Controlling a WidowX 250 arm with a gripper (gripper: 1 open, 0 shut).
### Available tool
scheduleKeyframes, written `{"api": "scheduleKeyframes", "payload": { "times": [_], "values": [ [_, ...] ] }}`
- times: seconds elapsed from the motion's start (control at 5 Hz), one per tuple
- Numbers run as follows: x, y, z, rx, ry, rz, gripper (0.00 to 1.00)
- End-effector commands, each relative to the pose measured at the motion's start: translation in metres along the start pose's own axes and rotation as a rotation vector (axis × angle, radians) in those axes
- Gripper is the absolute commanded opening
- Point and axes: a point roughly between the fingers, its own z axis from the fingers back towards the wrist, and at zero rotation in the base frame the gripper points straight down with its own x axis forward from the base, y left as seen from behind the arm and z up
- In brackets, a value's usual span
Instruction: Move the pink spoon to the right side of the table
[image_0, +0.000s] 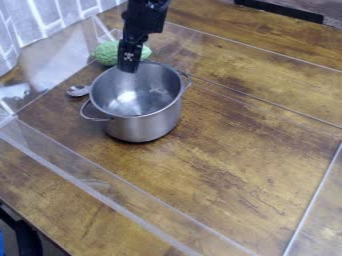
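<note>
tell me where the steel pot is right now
In the camera view, the steel pot stands left of centre on the table, just in front of the green item.

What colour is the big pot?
The pot is silvery grey, best seen in the camera view.

No legible txt, labels, brands, nos. or signs anywhere in view.
</note>
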Motion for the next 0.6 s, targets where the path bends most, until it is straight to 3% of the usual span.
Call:
{"api": "scheduleKeyframes", "payload": {
  "times": [0.0, 0.2, 0.4],
  "values": [
    [0.001, 0.017, 0.017, 0.074, -0.047, 0.026, 0.00],
    [0.001, 0.025, 0.001, 0.070, -0.057, 0.017, 0.00],
    [-0.011, 0.029, 0.001, 0.074, -0.068, -0.011, 0.00]
  ]
}}
